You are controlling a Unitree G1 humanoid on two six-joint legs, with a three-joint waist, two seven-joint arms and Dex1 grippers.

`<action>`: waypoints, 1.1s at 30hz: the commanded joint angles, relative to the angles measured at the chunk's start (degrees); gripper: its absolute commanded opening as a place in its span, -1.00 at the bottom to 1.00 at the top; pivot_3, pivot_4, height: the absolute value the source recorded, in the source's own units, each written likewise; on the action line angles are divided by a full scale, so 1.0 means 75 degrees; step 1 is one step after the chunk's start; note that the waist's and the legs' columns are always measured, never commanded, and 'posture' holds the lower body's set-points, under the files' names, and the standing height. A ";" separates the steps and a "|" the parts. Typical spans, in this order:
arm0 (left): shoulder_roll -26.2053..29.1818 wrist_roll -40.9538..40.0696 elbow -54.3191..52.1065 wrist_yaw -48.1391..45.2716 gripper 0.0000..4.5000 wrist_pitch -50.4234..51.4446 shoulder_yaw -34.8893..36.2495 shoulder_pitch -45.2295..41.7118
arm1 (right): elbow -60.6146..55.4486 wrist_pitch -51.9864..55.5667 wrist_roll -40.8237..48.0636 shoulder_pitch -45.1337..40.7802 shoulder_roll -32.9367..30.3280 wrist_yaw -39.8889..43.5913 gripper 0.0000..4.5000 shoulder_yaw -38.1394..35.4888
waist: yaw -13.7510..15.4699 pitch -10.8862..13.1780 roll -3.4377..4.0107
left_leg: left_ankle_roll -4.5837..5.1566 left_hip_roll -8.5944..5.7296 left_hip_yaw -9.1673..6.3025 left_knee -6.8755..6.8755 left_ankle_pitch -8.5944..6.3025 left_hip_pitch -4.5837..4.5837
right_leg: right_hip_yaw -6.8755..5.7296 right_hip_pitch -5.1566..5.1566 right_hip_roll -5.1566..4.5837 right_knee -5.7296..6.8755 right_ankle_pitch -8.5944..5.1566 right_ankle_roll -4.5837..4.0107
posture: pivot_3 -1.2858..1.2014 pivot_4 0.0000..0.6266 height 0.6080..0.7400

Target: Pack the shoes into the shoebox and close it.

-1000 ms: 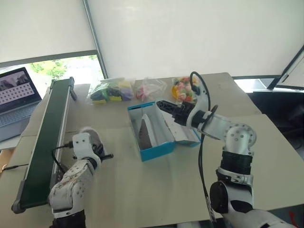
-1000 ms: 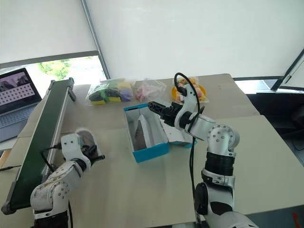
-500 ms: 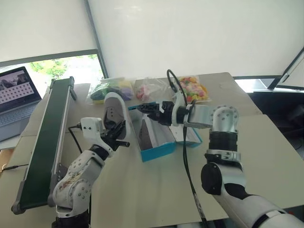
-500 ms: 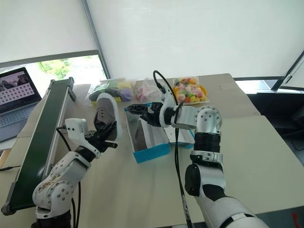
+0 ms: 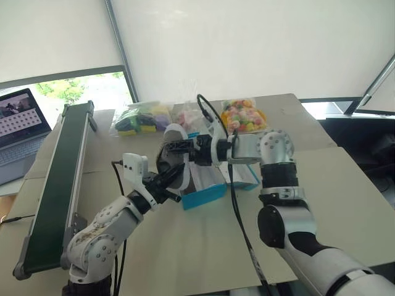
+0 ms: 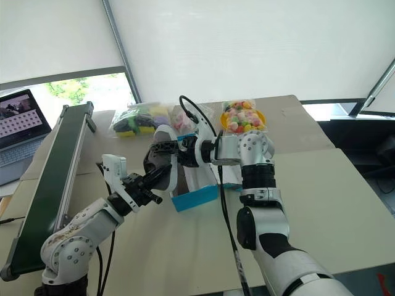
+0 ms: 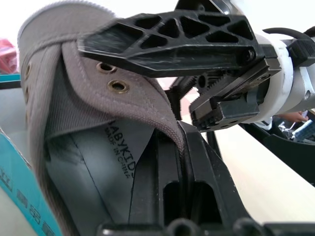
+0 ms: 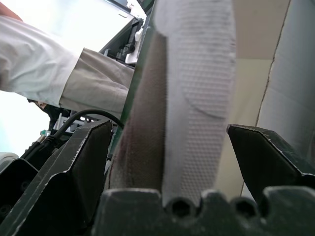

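The left gripper [image 5: 168, 180] is clenching its fingers on the collar of a grey shoe [image 5: 171, 151], holding it upright in the air just at the 9 o'clock side of the shoebox [image 5: 207, 195]. The right gripper [image 5: 174, 145] is reaching in from 3 o'clock with its fingers spread wide on either side of the shoe's pale sole, which the right wrist view shows standing between them without either finger pressing it. The turquoise shoebox is sitting open near the middle of the counter [image 5: 345, 203]. Clear bags of colourful items [image 5: 242, 115] are lying at 12 o'clock from the box, and a green conveyor [image 5: 58, 176] is running along the counter at 9 o'clock.
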 commanded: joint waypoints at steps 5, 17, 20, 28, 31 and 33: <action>0.0108 -0.0162 -0.0272 0.0030 -1.00 -0.0175 -0.0015 -0.0197 | -0.0494 -0.0044 -0.0032 0.0024 0.0174 0.0059 0.30 -0.0141 | -0.0004 0.0000 0.0001 | 0.0000 -0.0002 -0.0008 -0.0001 0.0000 0.0000 | 0.0005 0.0000 -0.0004 0.0001 0.0001 -0.0001 | 0.03 -0.52 -0.43; 0.0525 0.0613 -0.0001 -0.0056 -0.47 -0.0453 -0.0475 -0.0121 | -0.1078 0.0047 0.0348 -0.0047 0.0762 -0.0965 -0.73 -0.1426 | 0.0007 -0.0001 0.0001 | 0.0000 -0.0004 -0.0017 0.0000 0.0000 0.0000 | 0.0005 -0.0001 -0.0004 0.0004 0.0001 -0.0001 | 0.03 -0.52 -0.43; 0.0777 0.1024 0.0044 -0.0098 -0.03 -0.0561 -0.0683 -0.0170 | -0.1225 -0.0315 0.0313 -0.0074 0.0916 -0.1667 -0.73 -0.2119 | 0.0004 -0.0001 0.0002 | -0.0003 -0.0004 -0.0016 -0.0002 0.0001 0.0001 | 0.0003 -0.0002 -0.0001 0.0005 0.0001 -0.0001 | 0.03 -0.52 -0.43; 0.2397 0.2003 0.0279 -0.1308 0.16 -0.1280 -0.0740 0.0241 | -0.0728 -0.0989 -0.1102 -0.0271 -0.1160 -0.1830 -0.73 -0.1466 | 0.0027 0.0003 0.0009 | -0.0002 -0.0038 0.0004 -0.0005 0.0001 -0.0001 | 0.0002 -0.0015 -0.0002 0.0046 0.0003 -0.0004 | 0.03 -0.52 -0.43; 0.3270 0.2250 0.0500 -0.2133 0.16 -0.1529 -0.0681 0.0010 | -0.0729 -0.0319 -0.1273 -0.0195 -0.1545 -0.1572 -0.73 -0.0900 | -0.0109 0.0003 0.0008 | 0.0003 -0.0010 0.0023 -0.0014 -0.0002 -0.0004 | -0.0006 -0.0017 -0.0001 0.0041 0.0002 -0.0004 | 0.03 -0.52 -0.43; 0.3697 0.2293 0.0678 -0.2581 0.16 -0.1616 -0.0627 -0.0319 | -0.0689 -0.0030 -0.1395 -0.0113 -0.1594 -0.1448 -0.73 -0.0598 | -0.0206 0.0003 0.0008 | 0.0013 0.0028 0.0039 -0.0015 -0.0007 -0.0057 | 0.0011 -0.0011 -0.0009 0.0036 -0.0003 -0.0008 | 0.03 -0.52 -0.43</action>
